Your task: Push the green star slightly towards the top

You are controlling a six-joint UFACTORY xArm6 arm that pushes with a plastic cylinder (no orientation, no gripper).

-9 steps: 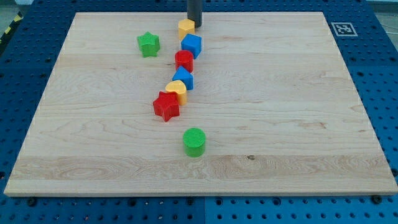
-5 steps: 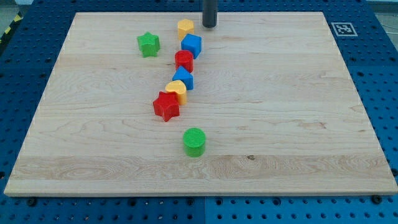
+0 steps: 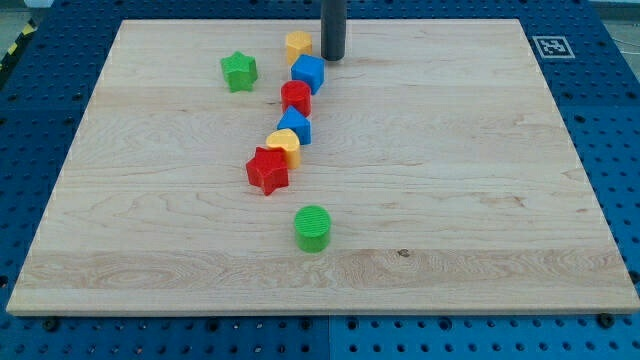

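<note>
Near the view's top, my tip (image 3: 333,57) stands well right of the green star (image 3: 239,72).

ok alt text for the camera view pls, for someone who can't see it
My tip rests near the wooden board's top edge, right of a yellow block heading a diagonal chain of blocks, far from the green star at upper left. A green cylinder stands alone below.

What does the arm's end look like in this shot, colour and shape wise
Only a straight, dark grey, round rod shows, entering from the view's top. My tip is its blunt, flat lower end on the wooden board, just right of the yellow block. No cables, markings or labels show on it, and the rest of the arm is out of view.
</note>
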